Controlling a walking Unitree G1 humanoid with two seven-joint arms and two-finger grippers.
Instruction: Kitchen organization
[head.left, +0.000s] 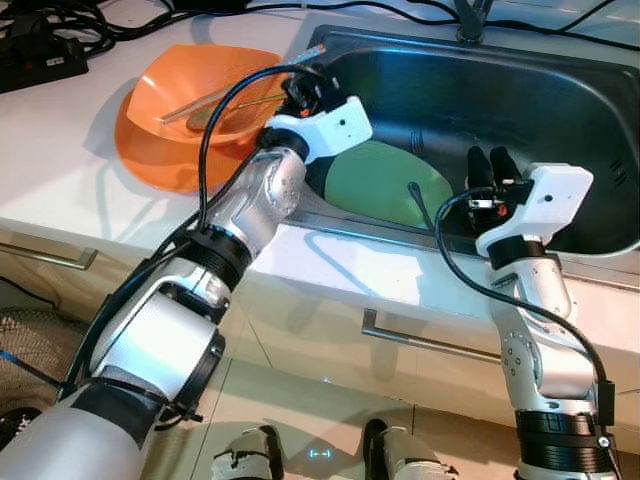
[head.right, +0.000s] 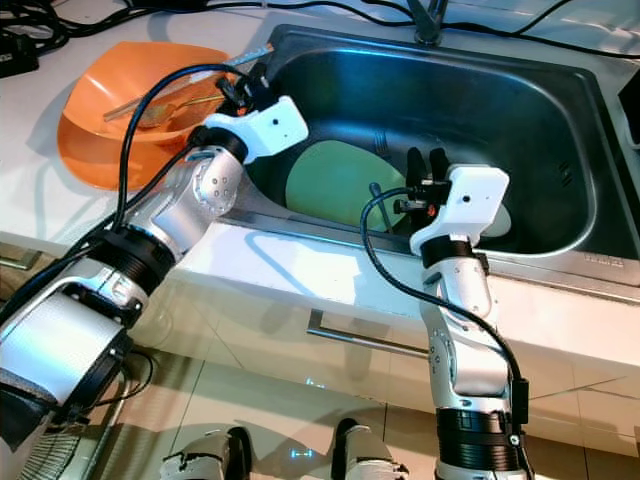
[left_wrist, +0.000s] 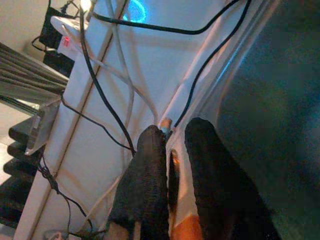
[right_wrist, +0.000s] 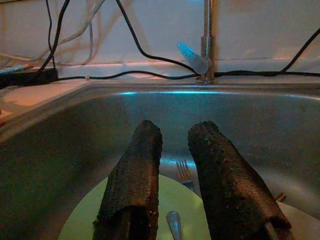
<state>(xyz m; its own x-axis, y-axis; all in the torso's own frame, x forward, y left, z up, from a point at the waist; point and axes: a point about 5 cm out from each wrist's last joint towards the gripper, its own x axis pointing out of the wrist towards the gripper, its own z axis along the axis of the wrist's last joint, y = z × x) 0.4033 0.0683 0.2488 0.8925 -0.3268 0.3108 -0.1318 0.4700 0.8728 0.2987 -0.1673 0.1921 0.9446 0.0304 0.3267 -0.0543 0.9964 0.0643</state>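
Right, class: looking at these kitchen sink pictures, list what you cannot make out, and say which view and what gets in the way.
- What the left gripper holds: a thin orange-tipped piece sits between its fingers in the left wrist view, too close to identify.
- Green plate: its near side is hidden by the robot's arms in the eye views.
- Tap: cut off by the top edge.
- Utensils in the orange bowl: too small to name.
- Fork: partly behind the right gripper fingers.

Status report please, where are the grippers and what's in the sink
Left gripper at sink's left rim, closed on a thin utensil beside the orange bowl. Right gripper open, hovering over the sink. Green plate and fork lie in the basin.
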